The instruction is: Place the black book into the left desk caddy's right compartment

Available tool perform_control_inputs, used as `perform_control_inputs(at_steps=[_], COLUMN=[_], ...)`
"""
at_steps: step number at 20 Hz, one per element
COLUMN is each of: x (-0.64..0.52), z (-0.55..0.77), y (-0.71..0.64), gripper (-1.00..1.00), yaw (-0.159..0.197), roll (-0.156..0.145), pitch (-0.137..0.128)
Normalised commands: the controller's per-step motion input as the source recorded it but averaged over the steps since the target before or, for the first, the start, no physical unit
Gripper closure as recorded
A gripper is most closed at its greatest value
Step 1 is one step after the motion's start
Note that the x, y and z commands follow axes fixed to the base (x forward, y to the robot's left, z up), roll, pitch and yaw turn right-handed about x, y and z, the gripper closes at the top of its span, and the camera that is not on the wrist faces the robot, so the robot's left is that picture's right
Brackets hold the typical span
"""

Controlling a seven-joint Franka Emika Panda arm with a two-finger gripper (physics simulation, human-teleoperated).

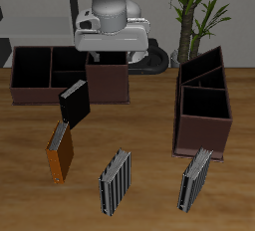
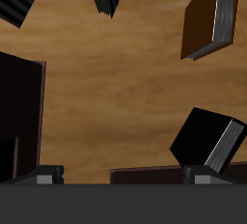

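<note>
The black book [image 1: 74, 103] stands tilted on the table against the front of a broadside caddy, and it is also in the wrist view [image 2: 205, 137]. The right desk caddy [image 1: 197, 141] lies end-on, well off to the side, with its dark wall [image 2: 41, 102] in the wrist view. The broadside left caddy's right compartment is the tall section at its right end, under the hand, and nothing is in it. My gripper [image 2: 123, 176] is open with nothing between its fingers. It hangs above and behind the black book. In the exterior view the fingers show below the arm's hand [image 1: 112, 36].
A second maroon caddy [image 1: 40, 94] stands broadside under the hand. An orange-brown book [image 1: 60, 153] lies in front of the black book. Two grey striped books [image 1: 116, 182] [image 1: 196, 180] stand near the front edge. A potted plant [image 1: 204, 6] stands at the back.
</note>
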Motion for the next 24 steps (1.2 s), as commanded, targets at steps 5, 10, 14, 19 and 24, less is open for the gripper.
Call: perform_control_inputs(at_steps=[5, 10, 14, 19, 24], x=[-0.16, -0.16, -0.25, -0.13, -0.03], z=[-0.05, -0.12, -0.18, -0.09, -0.1], y=[-0.55, -0.41, -0.72, -0.44, -0.18], gripper=[-1.0, -1.0, -1.0, -1.0, -1.0], yaw=[-0.052, 0.003, -0.013, -0.037, -0.032], roll=[-0.021, -0.004, -0.074, -0.069, -0.024], pitch=[-0.034, -0.021, -0.025, -0.028, -0.022])
